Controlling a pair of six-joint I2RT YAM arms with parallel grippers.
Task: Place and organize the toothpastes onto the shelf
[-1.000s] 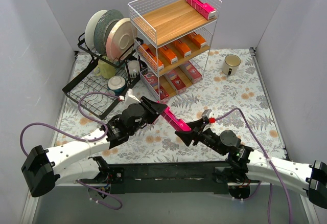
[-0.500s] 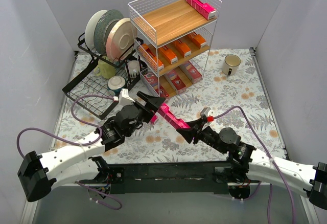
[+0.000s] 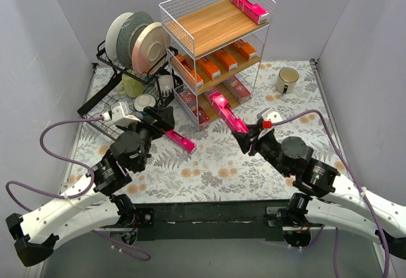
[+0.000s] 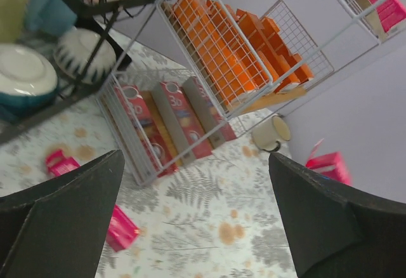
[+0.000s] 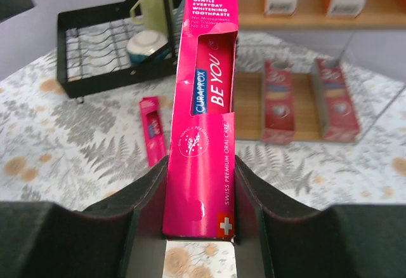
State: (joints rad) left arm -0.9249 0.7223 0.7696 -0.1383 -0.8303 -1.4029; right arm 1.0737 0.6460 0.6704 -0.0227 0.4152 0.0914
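My right gripper (image 3: 246, 133) (image 5: 202, 192) is shut on the lower end of a magenta-pink toothpaste carton (image 3: 227, 112) (image 5: 206, 119). It holds the carton tilted in the air in front of the shelf (image 3: 206, 25) (image 5: 304, 21). The left gripper (image 3: 162, 120) (image 4: 195, 158) is open and holds nothing. It hovers just left of a second pink carton (image 3: 181, 140) (image 4: 122, 228) lying on the mat. On the shelf, one pink carton lies on the top tier. Orange ones (image 3: 216, 63) (image 4: 222, 49) fill the middle, dark red ones (image 3: 238, 88) (image 4: 181, 116) the bottom.
A black dish rack (image 3: 117, 110) with plates (image 3: 143, 40), a cup and a bowl (image 4: 25, 78) stands left of the shelf, close behind my left gripper. A cream mug (image 3: 287, 79) sits at the back right. Grey walls close in both sides.
The left gripper opened, let go of the pink carton and drew back to the left. The right gripper shut on that carton and carried it up toward the shelf.
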